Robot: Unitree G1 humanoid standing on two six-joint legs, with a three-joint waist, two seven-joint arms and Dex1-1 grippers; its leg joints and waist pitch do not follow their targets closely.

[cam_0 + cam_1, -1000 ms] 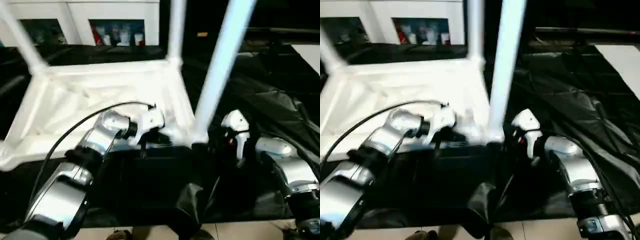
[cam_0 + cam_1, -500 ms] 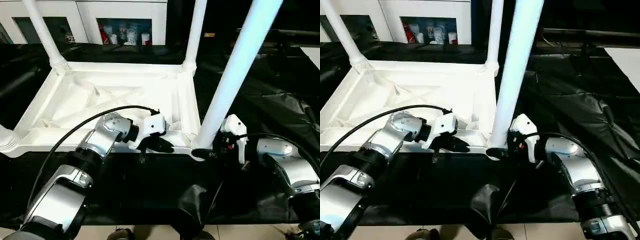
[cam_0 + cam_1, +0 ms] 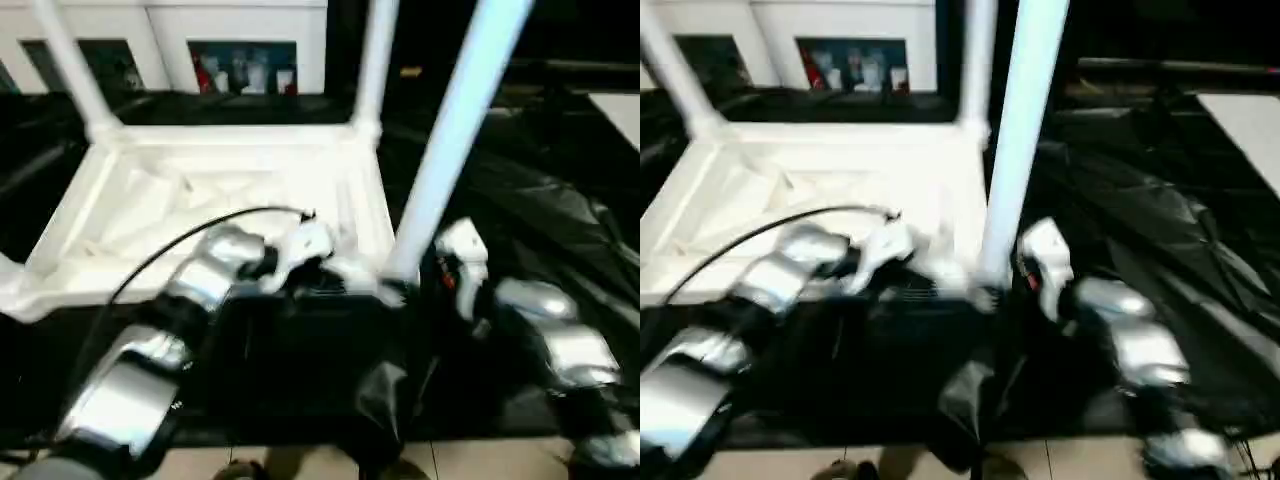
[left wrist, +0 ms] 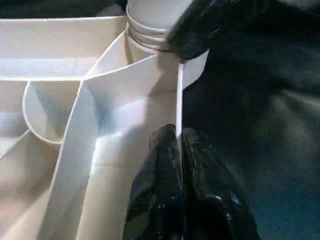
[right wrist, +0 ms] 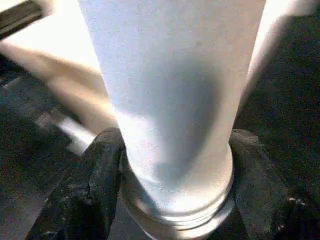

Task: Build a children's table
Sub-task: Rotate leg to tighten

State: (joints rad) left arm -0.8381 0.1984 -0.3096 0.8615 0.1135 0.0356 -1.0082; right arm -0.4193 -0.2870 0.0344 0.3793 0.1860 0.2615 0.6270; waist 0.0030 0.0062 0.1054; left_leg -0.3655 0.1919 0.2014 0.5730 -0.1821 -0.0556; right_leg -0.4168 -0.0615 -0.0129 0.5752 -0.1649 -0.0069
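The white tabletop (image 3: 200,190) lies upside down on the black sheet, ribs facing up. Legs stand in its sockets: the far left leg (image 3: 70,70), the far right leg (image 3: 377,60) and the near right leg (image 3: 450,130). My left gripper (image 4: 181,135) is shut on the thin near rim of the tabletop (image 4: 130,100), close to the near right corner. My right gripper (image 5: 175,170) has one finger on each side of the near right leg (image 5: 170,90), hugging its flared base just above the socket. In the eye views the right gripper (image 3: 405,290) sits at that corner.
A crumpled black sheet (image 3: 540,200) covers the work surface and hangs over its front edge. White cabinets with glass doors (image 3: 240,60) stand behind. A flat white board (image 3: 622,105) shows at the far right. Pale floor (image 3: 300,462) lies below the front edge.
My right gripper's fingers have drawn in around the base of the near right leg. The left gripper stays clamped on the rim. The head camera has swayed.
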